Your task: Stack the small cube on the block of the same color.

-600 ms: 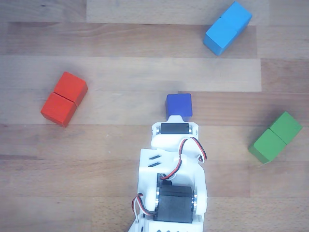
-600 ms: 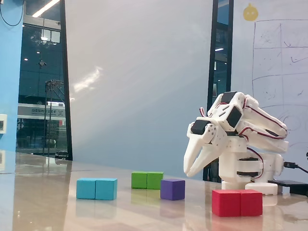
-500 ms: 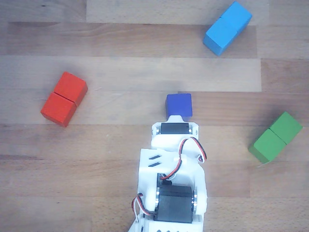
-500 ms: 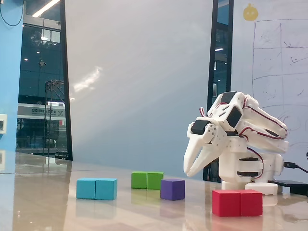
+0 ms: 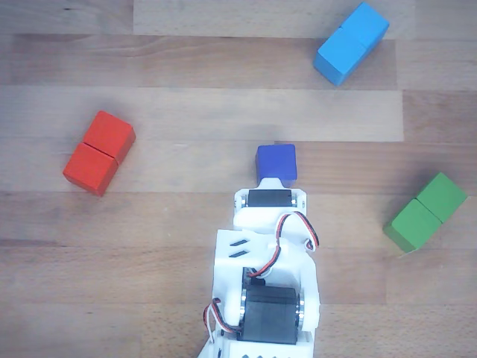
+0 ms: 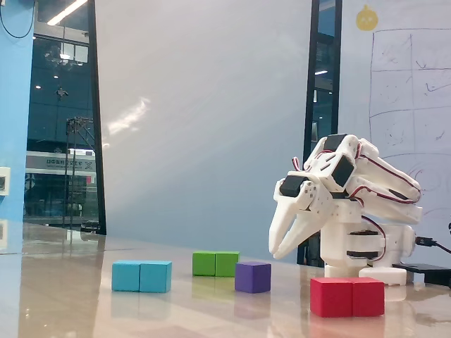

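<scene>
The small cube (image 5: 276, 162) lies on the wooden table just beyond my white wrist, and in the fixed view the small cube (image 6: 253, 277) looks purple-blue. My gripper (image 6: 276, 253) hangs a little above and to the right of it, pointing down, fingertips nearly together and holding nothing. From the other view my wrist hides the fingers. The sky-blue block of the same color (image 5: 351, 42) rests at the far right of that view, and this block (image 6: 141, 276) is at the left in the fixed view.
A red oblong block (image 5: 99, 152) lies to the left and a green one (image 5: 425, 212) to the right of the arm in the other view. In the fixed view the red block (image 6: 347, 296) is nearest the camera.
</scene>
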### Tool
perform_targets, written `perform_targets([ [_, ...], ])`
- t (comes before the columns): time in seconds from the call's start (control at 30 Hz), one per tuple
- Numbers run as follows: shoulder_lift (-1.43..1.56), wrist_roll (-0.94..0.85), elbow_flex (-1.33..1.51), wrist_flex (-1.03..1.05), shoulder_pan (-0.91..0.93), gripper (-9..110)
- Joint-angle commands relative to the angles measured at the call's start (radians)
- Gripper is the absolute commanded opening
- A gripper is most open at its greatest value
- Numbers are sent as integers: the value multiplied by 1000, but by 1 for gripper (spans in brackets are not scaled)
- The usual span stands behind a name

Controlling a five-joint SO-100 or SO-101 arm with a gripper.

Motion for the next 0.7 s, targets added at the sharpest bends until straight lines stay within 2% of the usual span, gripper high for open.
perform_targets([
  [0.0, 31, -12, -8, -3, -6, 0],
  [0.4, 29, -12, -9, -3, -6, 0],
  [0.67, -34, -11, -130, -17, -6, 1],
])
